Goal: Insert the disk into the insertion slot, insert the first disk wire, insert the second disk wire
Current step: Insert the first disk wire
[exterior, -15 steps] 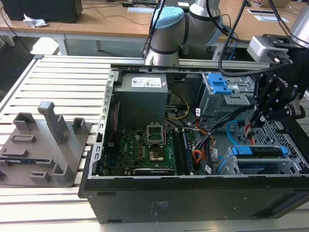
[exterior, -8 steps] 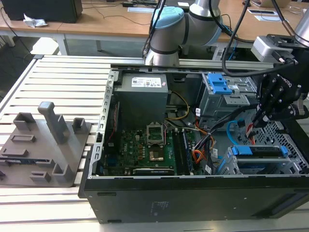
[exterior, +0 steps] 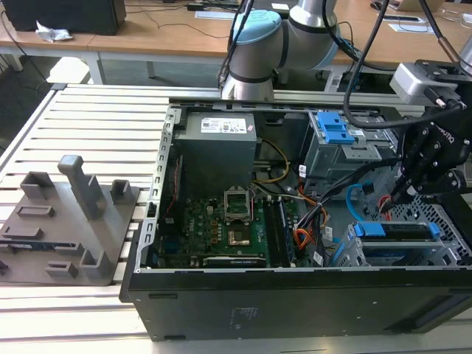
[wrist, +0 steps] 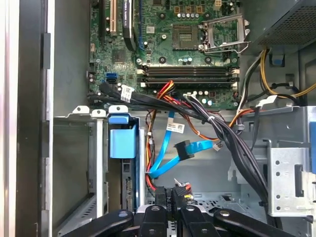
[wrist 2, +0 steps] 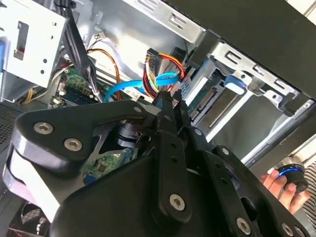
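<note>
In the exterior view my gripper (exterior: 392,196) hung close over the disk (exterior: 391,230), seated lengthwise in the insertion slot (exterior: 451,240) — in the second wrist view my fingers (wrist 2: 170,113) were nearly closed — and in the first wrist view they seemingly pinched the first disk wire (wrist: 180,188), just beside the disk's connector edge.

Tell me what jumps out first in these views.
The open computer case with its green board stands out first. At the exterior view's right, the gripper hangs near the blue-framed disk seated in its grey cage, and a light-blue cable loops beside it.
</note>
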